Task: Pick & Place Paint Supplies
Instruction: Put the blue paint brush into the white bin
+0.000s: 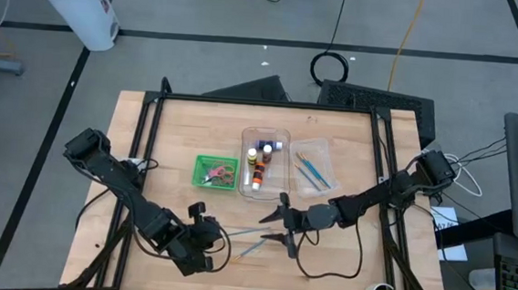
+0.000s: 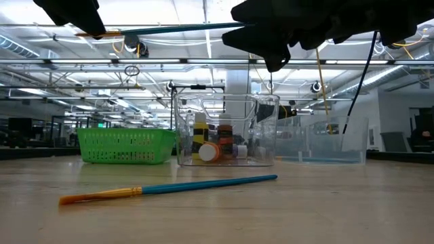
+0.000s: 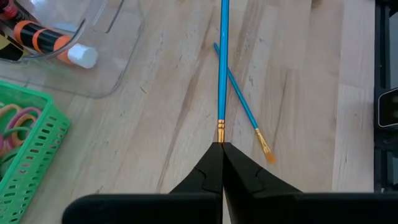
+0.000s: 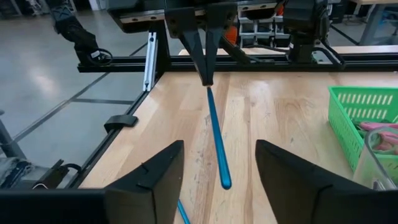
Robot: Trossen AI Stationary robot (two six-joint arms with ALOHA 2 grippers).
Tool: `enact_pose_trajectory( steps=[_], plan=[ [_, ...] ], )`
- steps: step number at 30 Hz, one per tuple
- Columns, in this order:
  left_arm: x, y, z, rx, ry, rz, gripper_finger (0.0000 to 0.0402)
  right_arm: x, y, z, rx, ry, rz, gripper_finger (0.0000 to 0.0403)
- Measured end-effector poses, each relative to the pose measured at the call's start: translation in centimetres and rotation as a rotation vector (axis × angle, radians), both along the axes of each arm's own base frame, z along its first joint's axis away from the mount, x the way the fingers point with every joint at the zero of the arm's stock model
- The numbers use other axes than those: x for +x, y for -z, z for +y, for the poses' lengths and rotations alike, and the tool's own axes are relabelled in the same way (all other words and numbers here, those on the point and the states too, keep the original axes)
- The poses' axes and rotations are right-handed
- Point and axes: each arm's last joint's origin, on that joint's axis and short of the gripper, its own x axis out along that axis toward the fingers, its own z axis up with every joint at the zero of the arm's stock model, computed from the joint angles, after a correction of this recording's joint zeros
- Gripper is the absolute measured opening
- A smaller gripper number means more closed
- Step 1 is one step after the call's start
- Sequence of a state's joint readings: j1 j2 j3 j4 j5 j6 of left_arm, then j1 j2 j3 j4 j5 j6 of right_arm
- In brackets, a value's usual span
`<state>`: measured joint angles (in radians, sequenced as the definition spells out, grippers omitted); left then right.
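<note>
My left claw (image 3: 221, 148) is pinched tight on a blue brush (image 3: 222, 62) and holds it up over the table (image 1: 342, 261). My right claw (image 4: 217, 168) is wide open around its far tip. Another brush (image 2: 169, 188) lies on the table.

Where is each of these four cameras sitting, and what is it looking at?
High view: above the table, straight down; both arms show.
Low view: at tabletop height, facing the bins and a lying brush; grippers hang overhead.
Left wrist view: on the left arm; its shut left gripper pinches the held brush.
Right wrist view: on the right arm; open right gripper.
Both wrist views share the held brush.
</note>
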<state>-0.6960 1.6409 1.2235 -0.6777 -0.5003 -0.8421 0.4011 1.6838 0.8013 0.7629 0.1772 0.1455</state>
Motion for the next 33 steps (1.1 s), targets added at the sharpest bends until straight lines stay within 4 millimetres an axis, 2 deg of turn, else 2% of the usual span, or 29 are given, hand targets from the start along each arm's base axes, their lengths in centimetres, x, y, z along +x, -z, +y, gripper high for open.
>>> enact_pose_trajectory(
  steps=[24,28,33],
  plan=[
    [0.01,-0.02,-0.01,0.001,0.001,0.0,0.0,-0.01,0.06,-0.03,-0.003,0.0,0.006,0.0045],
    [0.0,-0.02,0.0,0.003,0.005,0.001,0.0,0.07,0.07,-0.17,0.004,-0.041,0.009,0.0015],
    [0.01,-0.03,-0.02,0.01,0.019,0.004,0.0,0.16,0.08,-0.39,0.014,-0.056,0.012,0.0006]
  ],
)
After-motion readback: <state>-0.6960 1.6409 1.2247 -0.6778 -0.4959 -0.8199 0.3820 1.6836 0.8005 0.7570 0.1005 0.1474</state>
